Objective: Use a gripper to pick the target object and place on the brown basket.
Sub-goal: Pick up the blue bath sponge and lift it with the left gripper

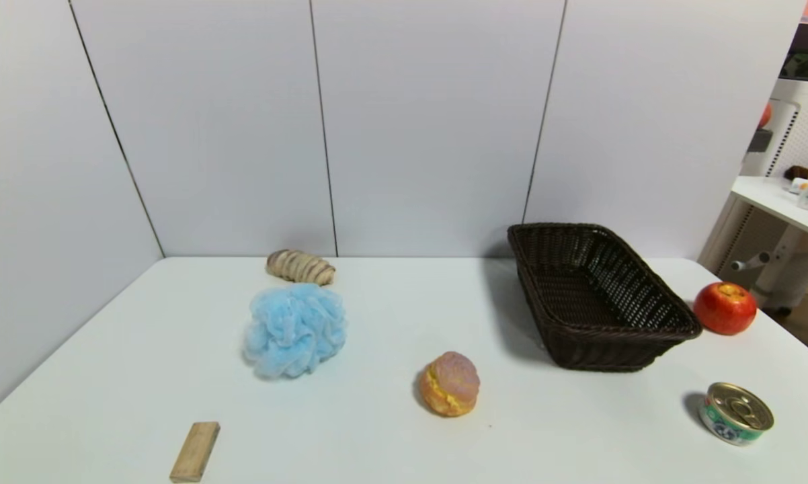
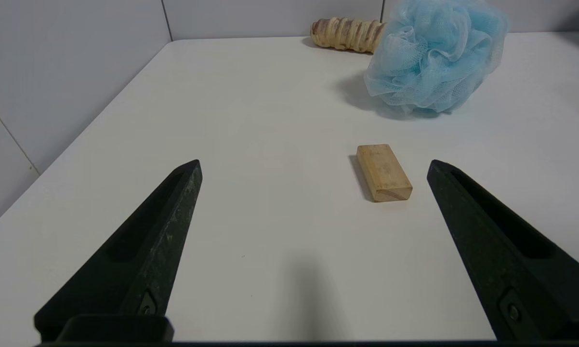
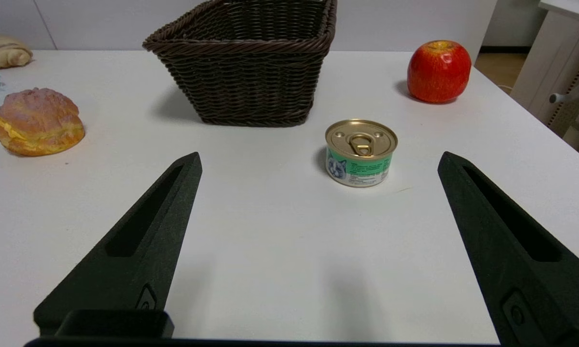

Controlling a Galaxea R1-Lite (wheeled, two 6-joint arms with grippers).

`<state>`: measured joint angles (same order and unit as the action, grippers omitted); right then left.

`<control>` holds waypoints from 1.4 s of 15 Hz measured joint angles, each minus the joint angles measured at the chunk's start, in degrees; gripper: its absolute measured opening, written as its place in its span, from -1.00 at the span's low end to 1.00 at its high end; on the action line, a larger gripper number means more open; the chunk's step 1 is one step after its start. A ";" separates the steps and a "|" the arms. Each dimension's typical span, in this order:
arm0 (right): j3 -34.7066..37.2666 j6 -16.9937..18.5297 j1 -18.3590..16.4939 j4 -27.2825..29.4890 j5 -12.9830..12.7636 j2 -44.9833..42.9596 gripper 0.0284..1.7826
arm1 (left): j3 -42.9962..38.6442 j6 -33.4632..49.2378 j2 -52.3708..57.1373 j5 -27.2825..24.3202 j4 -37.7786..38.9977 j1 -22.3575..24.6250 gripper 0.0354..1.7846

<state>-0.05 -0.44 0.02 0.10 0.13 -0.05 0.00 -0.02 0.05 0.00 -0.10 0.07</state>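
White table [image 1: 404,437]; blue pouf [image 1: 295,329] left of basket [image 1: 599,296] (apart)

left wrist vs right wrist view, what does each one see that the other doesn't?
Left wrist only: the open left pincer, the wooden block lying on the table just ahead of it, and nearly the whole blue bath pouf.

Right wrist only: the open right pincer, the brown basket, the pull-tab can, the apple and the orange-pink bun.

Both: the white table and the striped bread roll at the far edge. The right wrist catches only a blue sliver of the pouf.
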 joint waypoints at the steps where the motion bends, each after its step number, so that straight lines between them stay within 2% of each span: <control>1: 0.00 0.02 0.00 0.00 0.02 0.00 0.90 | 0.00 0.02 0.00 0.00 0.00 0.00 0.89; 10: 0.00 0.02 0.00 0.00 0.05 0.00 0.90 | 0.00 0.33 -0.02 0.05 0.10 0.04 0.89; 13: 0.00 0.04 -0.02 -0.02 0.02 0.00 0.90 | 1.82 0.38 -4.21 0.13 1.00 0.13 0.89; 15: 0.00 0.02 0.00 0.00 0.00 0.00 0.90 | 7.55 0.05 -13.24 0.02 2.22 0.11 0.89; 17: 0.00 0.02 0.00 0.00 0.02 0.00 0.90 | 16.62 -1.10 -25.30 -0.05 2.66 -0.43 0.89; 21: 0.00 0.02 0.00 0.00 0.02 0.00 0.90 | 43.90 -6.69 -52.97 -1.32 -1.39 -4.01 0.89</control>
<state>-0.05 -0.41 0.02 0.10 0.16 -0.05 43.90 -6.72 -52.92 -1.32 -1.49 -3.94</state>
